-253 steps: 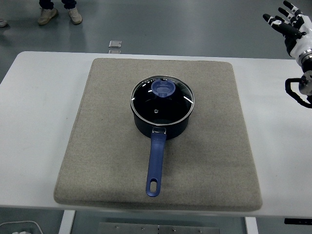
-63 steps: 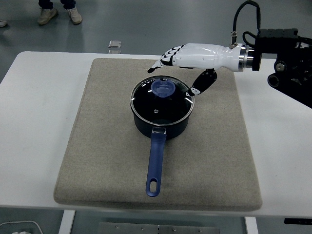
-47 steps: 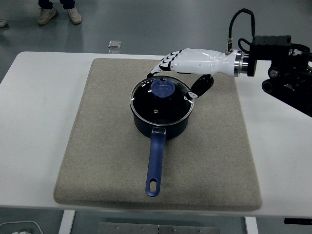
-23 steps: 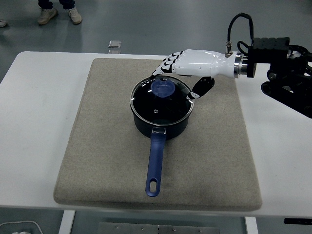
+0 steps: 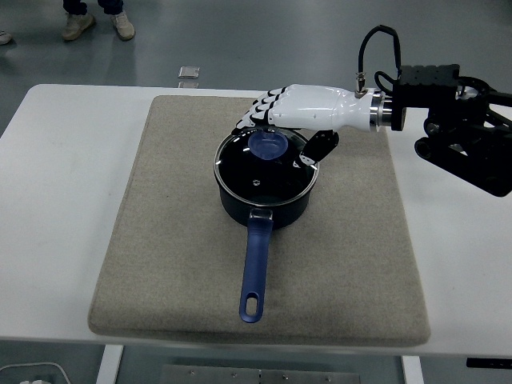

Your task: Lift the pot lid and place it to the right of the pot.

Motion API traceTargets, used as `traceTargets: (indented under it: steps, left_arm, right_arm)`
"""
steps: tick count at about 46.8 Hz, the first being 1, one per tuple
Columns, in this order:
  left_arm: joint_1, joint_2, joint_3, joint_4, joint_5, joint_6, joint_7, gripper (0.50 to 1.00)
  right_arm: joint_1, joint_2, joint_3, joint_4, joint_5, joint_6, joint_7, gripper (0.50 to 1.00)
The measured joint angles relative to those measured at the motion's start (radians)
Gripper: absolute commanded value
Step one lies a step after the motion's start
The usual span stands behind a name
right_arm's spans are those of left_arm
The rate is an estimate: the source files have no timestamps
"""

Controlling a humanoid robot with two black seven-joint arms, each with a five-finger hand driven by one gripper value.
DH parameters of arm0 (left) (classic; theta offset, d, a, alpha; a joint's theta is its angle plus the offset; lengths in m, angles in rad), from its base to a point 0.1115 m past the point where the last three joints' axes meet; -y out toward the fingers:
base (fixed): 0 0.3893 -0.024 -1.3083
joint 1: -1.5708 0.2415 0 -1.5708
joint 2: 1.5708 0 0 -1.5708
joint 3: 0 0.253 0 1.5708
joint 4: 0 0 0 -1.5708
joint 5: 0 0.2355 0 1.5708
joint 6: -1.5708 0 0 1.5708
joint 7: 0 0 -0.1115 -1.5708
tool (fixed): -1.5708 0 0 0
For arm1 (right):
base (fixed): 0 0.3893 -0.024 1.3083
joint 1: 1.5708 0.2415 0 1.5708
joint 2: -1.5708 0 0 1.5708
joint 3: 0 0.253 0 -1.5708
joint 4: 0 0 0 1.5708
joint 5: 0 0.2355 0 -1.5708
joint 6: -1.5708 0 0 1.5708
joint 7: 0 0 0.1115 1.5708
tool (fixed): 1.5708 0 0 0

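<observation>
A dark blue pot point(image 5: 265, 204) stands in the middle of a grey mat, its long blue handle point(image 5: 254, 272) pointing toward the near edge. A glass lid point(image 5: 265, 165) with a steel rim rests on the pot, and its round blue knob point(image 5: 268, 144) sits toward the far side. My right hand point(image 5: 282, 130), white with black joints, reaches in from the right and hovers just over the knob. Its fingers point(image 5: 254, 114) stretch out past the knob's far side and the thumb point(image 5: 318, 150) hangs down at the knob's right. The hand is open and holds nothing.
The grey mat point(image 5: 160, 240) covers most of the white table point(image 5: 56, 200). The right arm's black forearm point(image 5: 456, 128) crosses the table's right part. A person's feet point(image 5: 96, 24) show on the floor at the top left.
The right hand came in from the upper right corner, lowered toward the lid and, over the last second, slid a little left so its fingers reach past the knob.
</observation>
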Motion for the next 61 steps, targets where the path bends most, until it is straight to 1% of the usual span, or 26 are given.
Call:
traceTargets:
  steps: [48, 55, 61]
  left_arm:
    - [0.0, 0.0, 0.0, 0.0, 0.0, 0.0, 0.0, 1.0]
    - [0.0, 0.0, 0.0, 0.0, 0.0, 0.0, 0.0, 1.0]
    - [0.0, 0.0, 0.0, 0.0, 0.0, 0.0, 0.0, 1.0]
  right_arm:
    - [-0.011, 0.01, -0.002, -0.044, -0.02, -0.016, 0.0, 0.911]
    - [-0.01, 0.032, -0.044, -0.052, -0.025, -0.036, 0.0, 0.909]
    - [-0.011, 0.042, -0.051, -0.052, -0.026, -0.044, 0.0, 0.909]
